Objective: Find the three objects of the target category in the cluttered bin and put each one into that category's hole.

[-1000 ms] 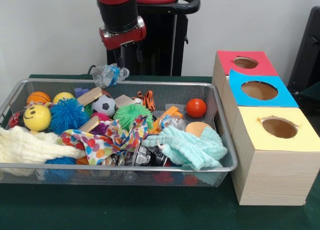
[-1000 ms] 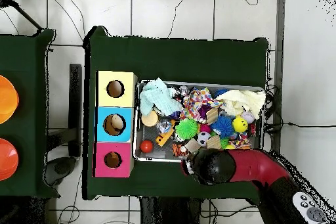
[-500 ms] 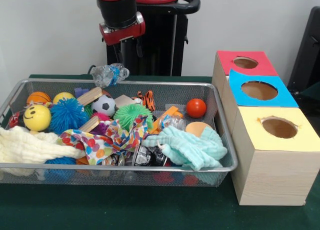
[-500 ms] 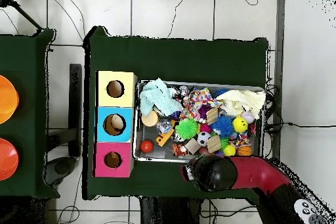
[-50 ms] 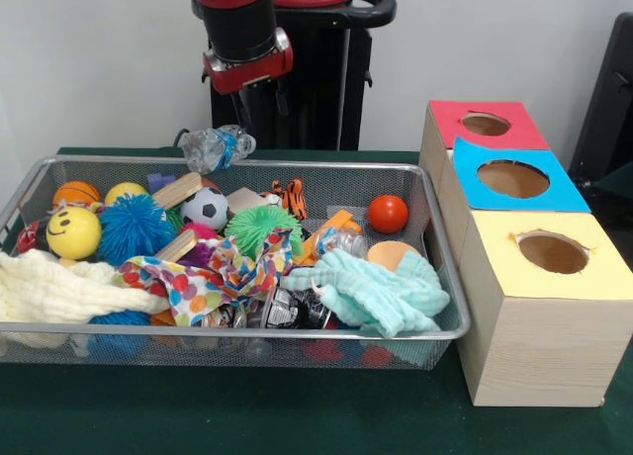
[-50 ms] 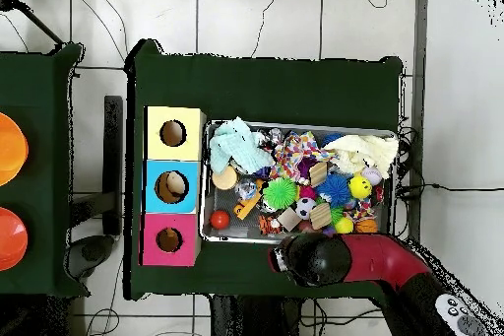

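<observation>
My gripper (image 5: 260,101) hangs above and behind the far rim of the wire bin (image 5: 247,330), open and holding nothing. From overhead the arm's head (image 6: 310,258) sits just outside the bin's (image 6: 208,194) lower edge. The bin holds a red ball (image 5: 388,214), a soccer ball (image 5: 206,208), a smiley yellow ball (image 5: 73,232), blue (image 5: 134,227) and green (image 5: 259,226) spiky balls, wood blocks and cloths. A crushed plastic bottle (image 5: 216,145) rests on the far rim, below the gripper.
Three wooden boxes stand right of the bin, with holes in red (image 5: 485,125), blue (image 5: 512,179) and yellow (image 5: 552,252) tops. Mint (image 5: 371,292), cream (image 5: 59,287) and multicoloured (image 5: 213,272) cloths cover the bin's near side.
The gripper shifted slightly to the right in the front view. Nothing in the bin moved.
</observation>
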{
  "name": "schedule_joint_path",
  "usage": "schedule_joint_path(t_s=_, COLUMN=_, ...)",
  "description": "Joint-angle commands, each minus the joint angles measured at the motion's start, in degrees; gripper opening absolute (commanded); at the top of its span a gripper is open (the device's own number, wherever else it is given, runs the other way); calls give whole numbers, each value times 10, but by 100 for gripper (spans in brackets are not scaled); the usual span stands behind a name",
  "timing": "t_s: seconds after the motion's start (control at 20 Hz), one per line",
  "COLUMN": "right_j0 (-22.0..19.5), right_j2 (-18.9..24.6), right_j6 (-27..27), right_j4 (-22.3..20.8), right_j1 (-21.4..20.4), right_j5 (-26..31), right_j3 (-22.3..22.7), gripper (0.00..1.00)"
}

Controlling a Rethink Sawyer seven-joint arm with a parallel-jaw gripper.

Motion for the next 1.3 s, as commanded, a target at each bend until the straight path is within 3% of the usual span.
schedule_joint_path(t_s=0.05, right_j0=20, right_j2=7, right_j6=4, right_j4=-16, right_j1=33, right_j5=13, right_j3=-73, gripper=100)
schedule_joint_path(t_s=1.3, right_j0=47, right_j2=10, right_j6=-30, right_j4=-4, right_j1=46, right_j5=82, right_j3=-132, gripper=100)
